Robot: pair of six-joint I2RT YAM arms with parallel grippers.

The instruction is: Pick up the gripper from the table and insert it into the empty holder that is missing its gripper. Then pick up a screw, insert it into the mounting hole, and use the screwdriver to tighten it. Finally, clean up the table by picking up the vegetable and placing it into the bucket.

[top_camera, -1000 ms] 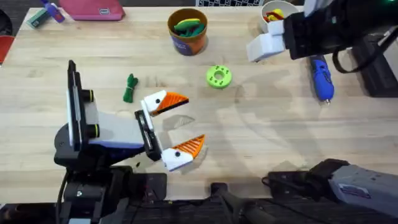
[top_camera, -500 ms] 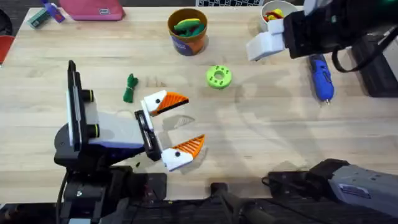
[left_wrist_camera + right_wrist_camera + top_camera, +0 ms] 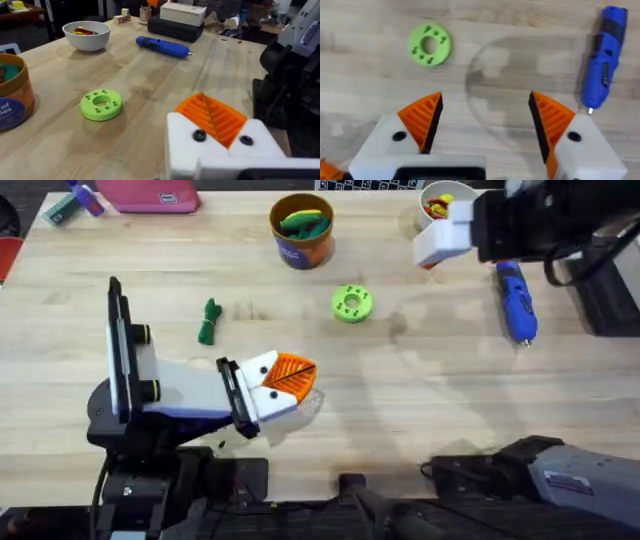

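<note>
You did not have all of the task done at this moment. A green ring lay flat on the table (image 3: 450,400), a little toward 12 o'clock from its centre. Its middle opening looked empty. I could not tell where the gripper piece lay, nor whether the insert step was done. I could pick out a screw in a white finger mount of your left claw.

Your left claw (image 3: 290,377) sat low at about 7 o'clock from the ring and well apart from it. Its orange pads (image 3: 212,117) were pressed together, and nothing could be seen between them. Your right claw (image 3: 485,115) hung at about 2 o'clock from the ring with its fingers spread wide and nothing held.

The screwdriver (image 3: 518,302) lay untouched at 3 o'clock from the ring, near the table's right edge, its tip pointing toward 6 o'clock. The tightening step was therefore still to come.

The vegetable (image 3: 208,321) rested on the wood at 9 o'clock from the ring, near your left claw at its 10 o'clock. The bucket (image 3: 301,230) stood at 11 o'clock from the ring and held a green-and-yellow toy (image 3: 305,222), not the vegetable. The cleanup also remained.

By my judgement, the tightening and the cleanup were still open, and I could not tell about the insert step.
</note>
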